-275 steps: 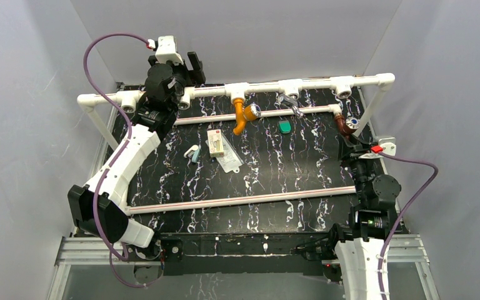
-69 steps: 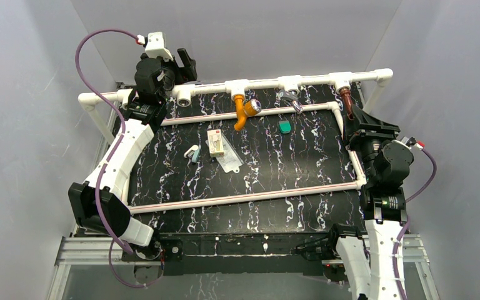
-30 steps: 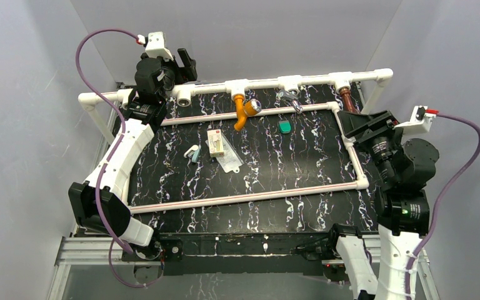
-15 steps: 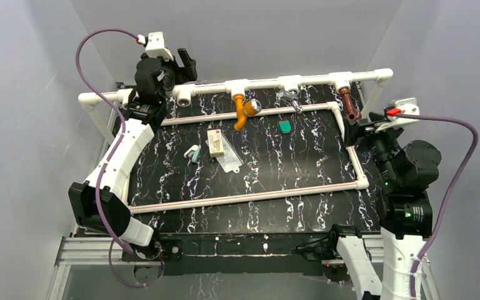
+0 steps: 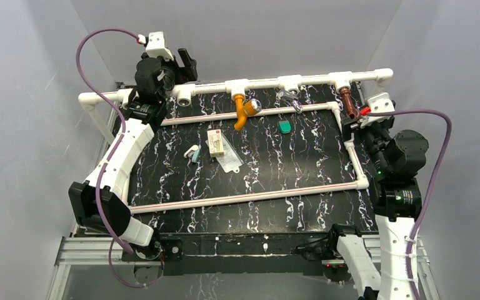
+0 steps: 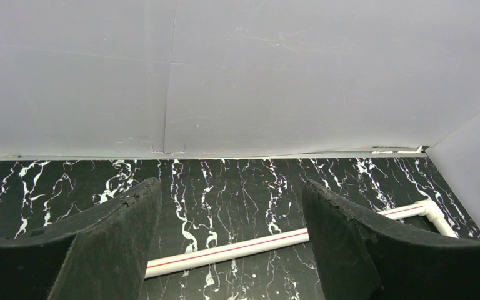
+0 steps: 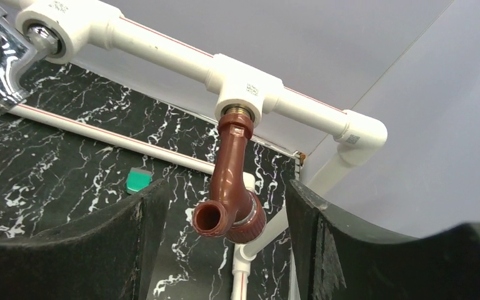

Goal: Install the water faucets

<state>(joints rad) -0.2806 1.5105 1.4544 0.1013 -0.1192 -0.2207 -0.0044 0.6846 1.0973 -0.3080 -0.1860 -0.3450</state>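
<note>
The dark reddish-brown faucet (image 7: pixel 231 181) hangs screwed into the rightmost white tee (image 7: pixel 247 94) of the back pipe, spout mouth facing the right wrist camera. My right gripper (image 7: pixel 225 187) is open, one finger on each side of that faucet, with gaps on both sides. From above, the brown faucet (image 5: pixel 349 103) sits just beyond my right gripper (image 5: pixel 354 122). The orange faucet (image 5: pixel 244 112) hangs from a middle tee. My left gripper (image 5: pixel 187 62) is open and holds nothing at the back left, above the pipe; in its wrist view the left gripper (image 6: pixel 231 187) frames tabletop, a white pipe and the grey wall.
A chrome tap (image 5: pixel 290 100) hangs from the tee between the two faucets. A green block (image 5: pixel 284 127), a small box (image 5: pixel 215 142) and a plastic bag (image 5: pixel 230 160) lie on the black marbled table. The white pipe frame (image 5: pixel 244 199) borders the work area.
My right wrist has swung back toward the brown faucet, and its jaws have widened. The left arm has not moved.
</note>
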